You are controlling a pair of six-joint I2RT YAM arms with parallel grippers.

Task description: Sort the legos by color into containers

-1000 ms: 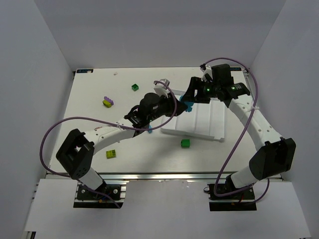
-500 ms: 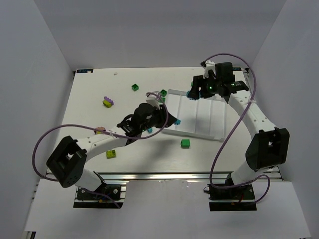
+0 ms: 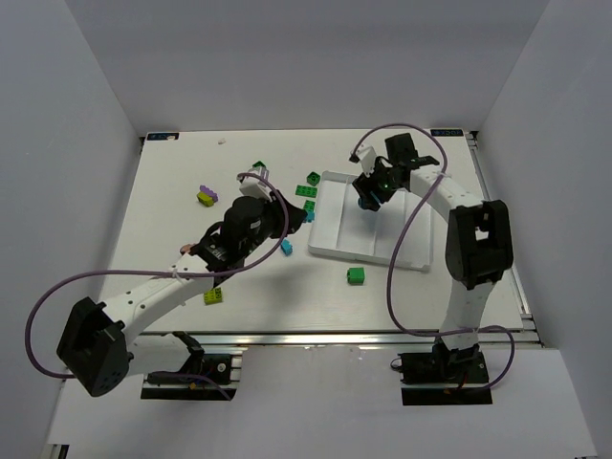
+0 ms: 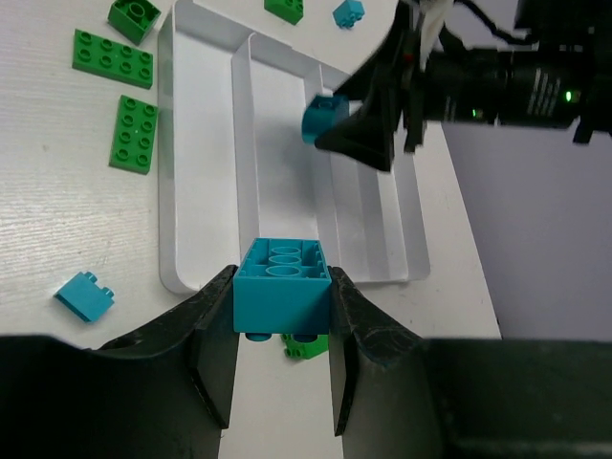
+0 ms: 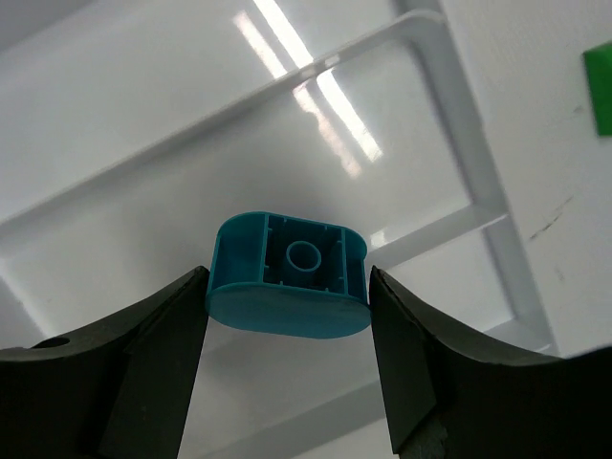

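Top view: left gripper sits just off the left edge of the white tray, clamped on a cyan brick. Right gripper is over the tray's far half, clamped on a teal rounded brick. Loose pieces: green plates by the tray's far-left corner, small cyan brick left of its near-left corner, green brick in front of it, lime brick near the left arm. Left wrist: both fingers press the sides of the cyan brick, hollow underside facing the camera, held just outside the tray's left edge. The right gripper holds its teal rounded brick over a ridge further along; can't tell which compartment. Right wrist: teal rounded brick is wedged between the fingers, underside up, with tray ridges below.
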